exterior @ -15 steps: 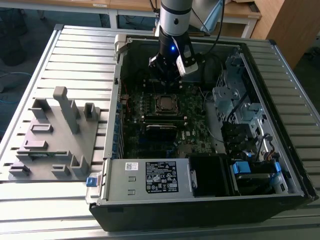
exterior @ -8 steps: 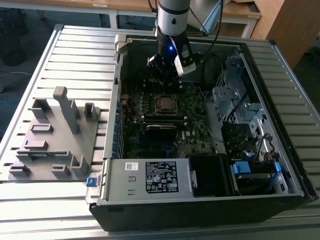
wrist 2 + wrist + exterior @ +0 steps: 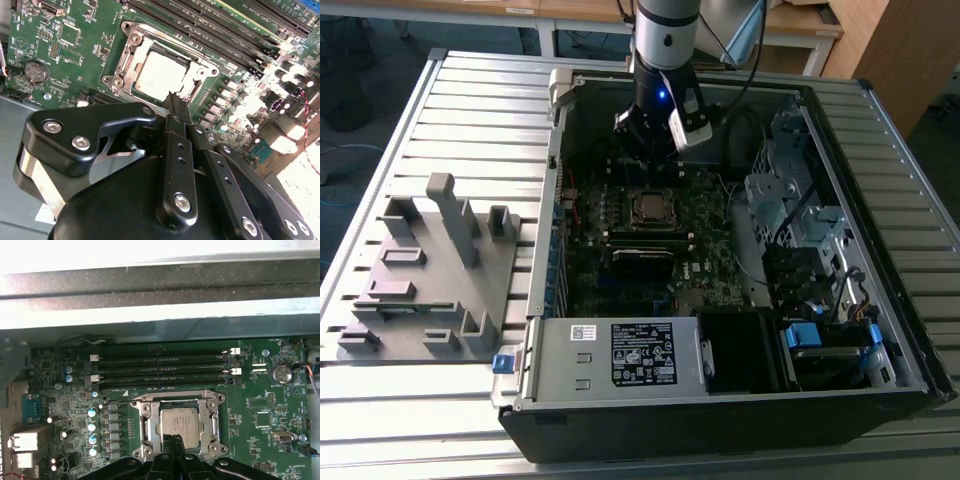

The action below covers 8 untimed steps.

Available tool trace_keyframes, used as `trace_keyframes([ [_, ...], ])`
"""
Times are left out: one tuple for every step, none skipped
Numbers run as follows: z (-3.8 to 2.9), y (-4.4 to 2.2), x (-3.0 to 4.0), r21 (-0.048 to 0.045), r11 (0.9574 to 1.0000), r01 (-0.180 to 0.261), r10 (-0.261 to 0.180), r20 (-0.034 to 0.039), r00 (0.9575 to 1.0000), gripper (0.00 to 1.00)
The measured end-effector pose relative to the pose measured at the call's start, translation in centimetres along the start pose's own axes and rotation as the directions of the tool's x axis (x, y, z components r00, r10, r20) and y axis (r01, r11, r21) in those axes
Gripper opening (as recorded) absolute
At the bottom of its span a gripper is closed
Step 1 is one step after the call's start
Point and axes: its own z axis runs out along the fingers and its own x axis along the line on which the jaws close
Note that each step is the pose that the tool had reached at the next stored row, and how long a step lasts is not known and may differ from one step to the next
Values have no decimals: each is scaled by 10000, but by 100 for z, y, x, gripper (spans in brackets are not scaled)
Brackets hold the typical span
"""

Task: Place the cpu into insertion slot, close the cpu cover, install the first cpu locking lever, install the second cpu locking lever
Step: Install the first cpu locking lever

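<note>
- Second wrist view: gripper [image 3: 173, 100] fingers pinched together, empty, tip hovering just over the cpu [image 3: 157, 75] edge.
- That cpu sits in the insertion slot [image 3: 651, 207], cpu cover [image 3: 146, 417] lying flat around it.

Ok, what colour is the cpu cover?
Silvery metal. The cpu cover shows best in the first wrist view.

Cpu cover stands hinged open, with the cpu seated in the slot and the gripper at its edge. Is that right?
Not quite. The cpu cover is down flat, framing the cpu, as the first wrist view shows. The rest holds: the cpu is seated and the gripper is at the cover's edge.
</note>
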Motion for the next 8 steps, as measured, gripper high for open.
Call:
trace_keyframes([
  [-18,0,0,-1,10000,0,0,0,10000,10],
  [-37,1,0,0,10000,0,0,0,10000,10],
  [-51,1,0,0,10000,0,0,0,10000,10],
  [-56,1,0,0,10000,0,0,0,10000,10],
  [-56,1,-1,0,10000,0,0,1,10000,10],
  [-55,1,0,-1,10000,1,-1,1,10000,10],
  [-55,1,7,-2,10000,0,0,1,10000,10],
  [-55,-1,23,0,10000,0,0,0,10000,10],
])
